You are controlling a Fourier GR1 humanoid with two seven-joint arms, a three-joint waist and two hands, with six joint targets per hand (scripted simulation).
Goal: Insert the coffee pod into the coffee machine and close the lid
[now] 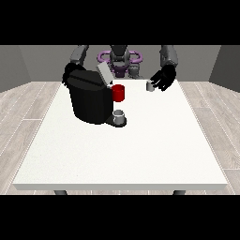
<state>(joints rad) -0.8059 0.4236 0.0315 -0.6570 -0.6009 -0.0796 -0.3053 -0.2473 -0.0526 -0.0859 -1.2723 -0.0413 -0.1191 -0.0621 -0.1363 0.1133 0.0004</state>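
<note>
pod: small grey cylindrical coffee pod (pixel 150 86) sits by the table's far edge, well right of my black boxy coffee machine (pixel 89 101), grey lid (pixel 104 73) up | hand at view's right (pixel 164 78): touching the pod, can't tell the fingers | other hand (pixel 69 72): behind the machine, can't tell either | handling: probably light, stiff, tippy, I'd pinch its sides

Small gray coffee pod (pixel 150 86) upright, just beside fingers of hand at view's right (pixel 164 78). Black coffee machine (pixel 89 99), gray lid (pixel 104 74) tilted open, well apart from that hand.
</note>
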